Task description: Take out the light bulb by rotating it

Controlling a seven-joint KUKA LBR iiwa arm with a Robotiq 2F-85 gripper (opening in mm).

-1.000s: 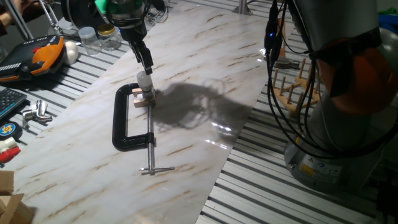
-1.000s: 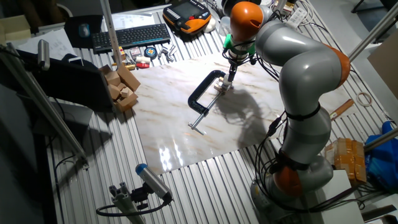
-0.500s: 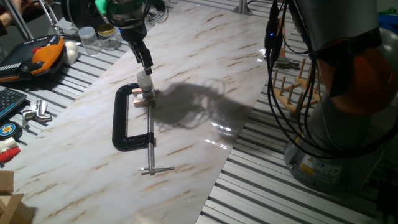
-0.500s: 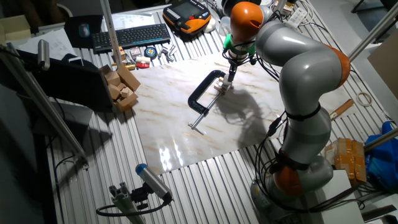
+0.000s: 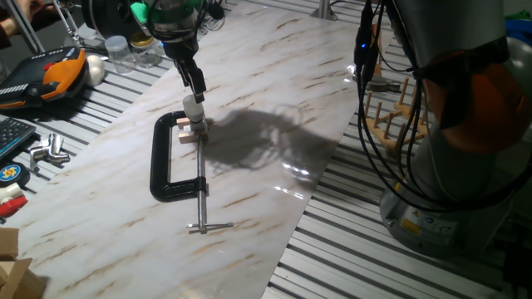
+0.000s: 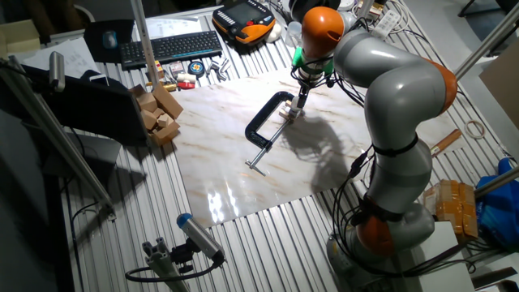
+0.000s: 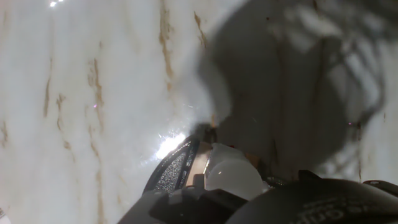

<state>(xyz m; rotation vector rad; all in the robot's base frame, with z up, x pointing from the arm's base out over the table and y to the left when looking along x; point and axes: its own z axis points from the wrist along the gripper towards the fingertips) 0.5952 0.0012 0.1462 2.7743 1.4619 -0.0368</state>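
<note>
The light bulb, small and frosted white, stands upright on a small wooden block. A black C-clamp holds the block on the marble board. My gripper comes down from above and is open around the bulb's top. In the hand view the bulb sits between the dark fingers; its screw base is hidden. In the other fixed view the gripper stands over the bulb at the clamp's far end.
Clear jars, an orange-and-black tool and a white ball lie beyond the board's far left edge. A wooden peg rack stands at the right. Wooden blocks and a keyboard lie off the board.
The hand has come down slightly above the bulb. The bulb, block and clamp stay in place.
</note>
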